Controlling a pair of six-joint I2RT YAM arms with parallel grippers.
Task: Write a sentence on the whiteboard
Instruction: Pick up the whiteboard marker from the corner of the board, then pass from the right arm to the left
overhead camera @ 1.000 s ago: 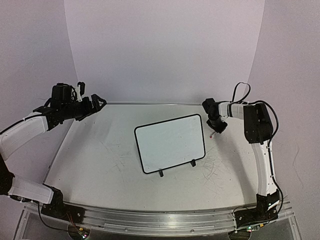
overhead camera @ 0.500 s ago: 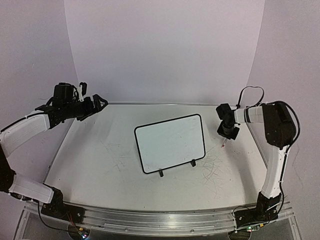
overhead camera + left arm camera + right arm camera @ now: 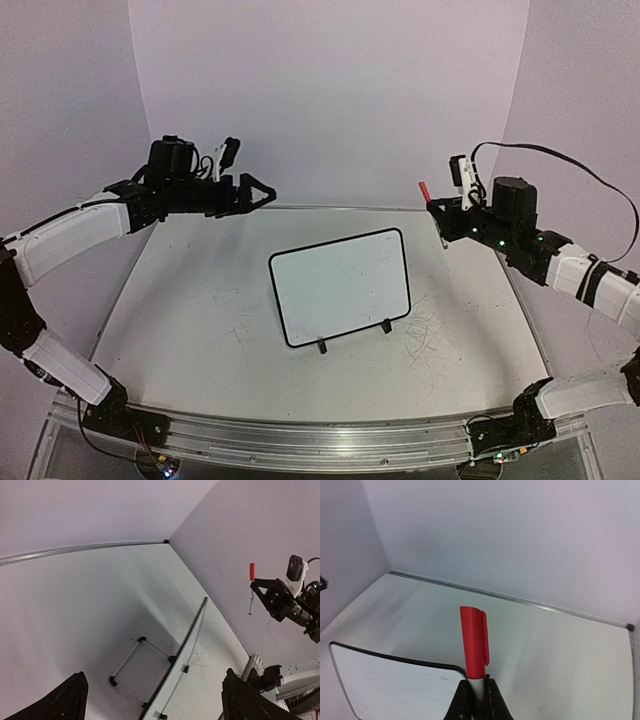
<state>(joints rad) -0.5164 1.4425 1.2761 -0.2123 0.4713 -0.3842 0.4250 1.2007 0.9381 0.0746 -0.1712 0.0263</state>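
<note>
Right gripper [image 3: 438, 212] pinches a red-capped white marker [image 3: 474, 647], held high; my left gripper [image 3: 262, 192] gapes wide; the small black-framed glossy whiteboard [image 3: 340, 285] stands propped on the scratched grey tabletop [image 3: 200, 320] between both, well apart.

I see a smooth, glossy whiteboard [image 3: 340, 285] in a black frame. The table [image 3: 190, 340] looks matt, scratched at the board's four o'clock. The marker [image 3: 474, 650] has a smooth red plastic cap.

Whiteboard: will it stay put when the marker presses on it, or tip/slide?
Probably stiff: the whiteboard looks like a rigid framed panel. Likely light and apt to slide or tip back: it stands tilted on small feet and a thin rear prop, nothing bracing it. Its glossy face looks slippery.
</note>
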